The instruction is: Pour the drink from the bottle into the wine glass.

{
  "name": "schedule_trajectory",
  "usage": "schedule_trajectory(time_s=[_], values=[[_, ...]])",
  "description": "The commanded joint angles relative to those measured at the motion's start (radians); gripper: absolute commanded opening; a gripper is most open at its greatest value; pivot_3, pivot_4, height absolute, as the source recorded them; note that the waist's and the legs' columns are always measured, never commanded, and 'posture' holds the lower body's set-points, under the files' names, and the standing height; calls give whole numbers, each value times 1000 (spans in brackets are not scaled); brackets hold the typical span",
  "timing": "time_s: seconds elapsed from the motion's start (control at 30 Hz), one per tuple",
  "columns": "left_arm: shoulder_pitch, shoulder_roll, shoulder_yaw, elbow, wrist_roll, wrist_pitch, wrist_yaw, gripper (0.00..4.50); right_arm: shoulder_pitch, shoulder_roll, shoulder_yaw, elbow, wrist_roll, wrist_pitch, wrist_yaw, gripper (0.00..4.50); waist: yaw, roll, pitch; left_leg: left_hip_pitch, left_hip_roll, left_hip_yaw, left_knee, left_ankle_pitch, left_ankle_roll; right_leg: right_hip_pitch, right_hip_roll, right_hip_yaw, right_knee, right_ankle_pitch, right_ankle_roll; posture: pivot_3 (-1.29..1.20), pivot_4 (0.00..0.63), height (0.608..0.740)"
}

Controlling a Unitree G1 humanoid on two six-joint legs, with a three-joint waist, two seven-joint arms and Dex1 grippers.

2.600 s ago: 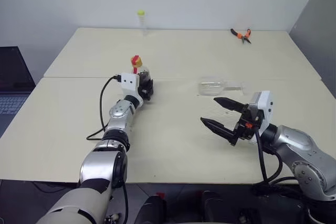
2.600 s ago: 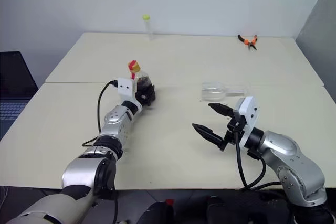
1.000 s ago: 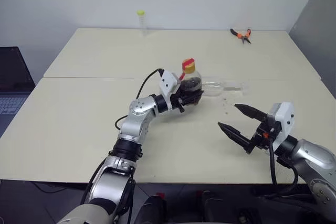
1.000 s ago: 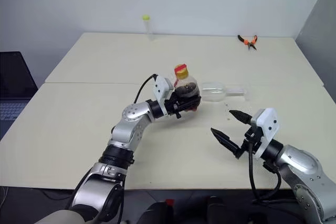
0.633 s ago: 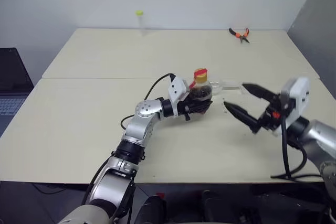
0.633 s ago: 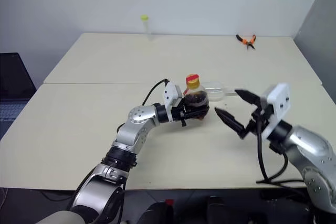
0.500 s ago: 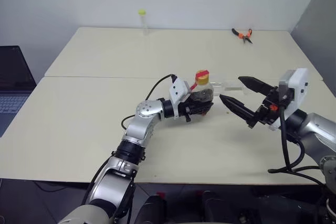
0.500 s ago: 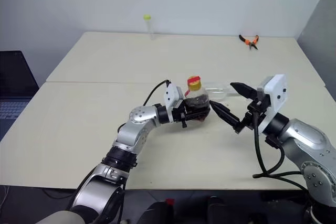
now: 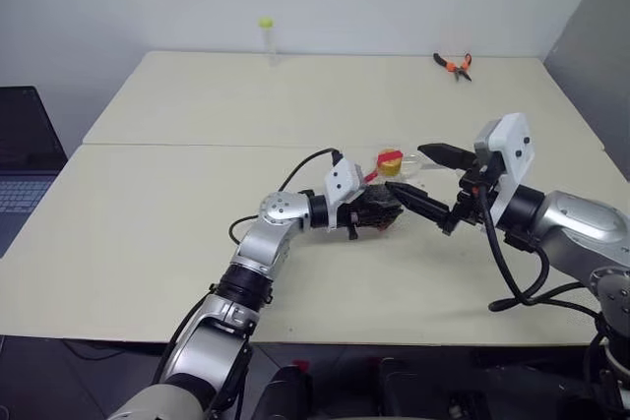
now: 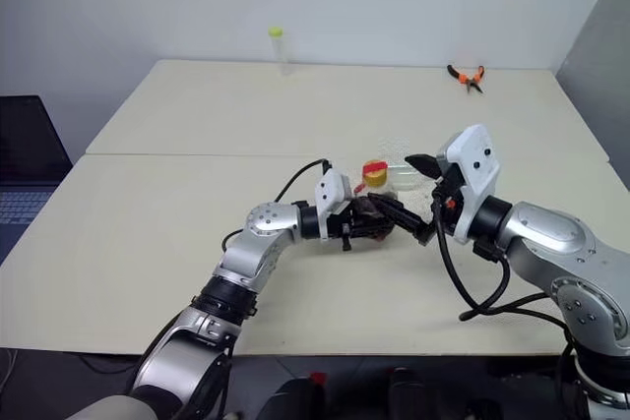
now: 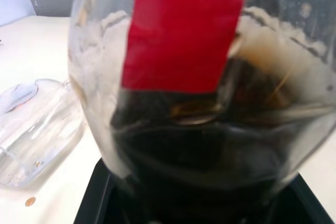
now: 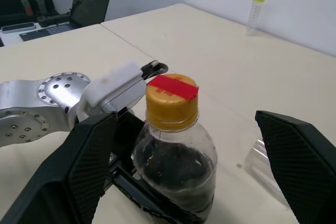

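The bottle (image 12: 176,156) stands upright near the middle of the table, with a yellow cap (image 9: 391,159) that has red tape across it. The dark drink (image 11: 210,145) fills its lower part below a strip of red tape. My left gripper (image 9: 374,211) is shut on the bottle's round body and reaches in from the left. My right gripper (image 9: 406,168) is open, with one black finger (image 12: 89,166) on each side of the cap and neither touching it. The wine glass (image 11: 37,124) lies on its side on the table just behind the bottle (image 10: 399,175).
A thin clear tube with a yellow-green top (image 9: 265,36) stands at the table's far edge. Orange-handled pliers (image 9: 453,64) lie at the far right. A laptop (image 9: 25,159) sits off the table's left side. A seam (image 9: 177,146) runs across the table.
My left gripper carried the bottle to the right and a little higher. My right gripper rose and swung in leftwards, so its open fingers now flank the cap.
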Motion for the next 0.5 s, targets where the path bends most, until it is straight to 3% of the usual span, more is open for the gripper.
schedule_trajectory(time_s=[0.03,0.5], values=[[-25,-2,-4,-13,0,-32,-14,1667,-30,15,-14,-7,16,11,-24,4500,0,0,0,0,0,0,0,0,0,0,0,0,0,0,0,0,150,740],[-16,-19,-17,-19,15,-50,-20,1653,-97,59,52,34,-8,76,-55,4500,-1,0,0,0,0,0,0,0,0,0,0,0,0,0,0,0,150,740]])
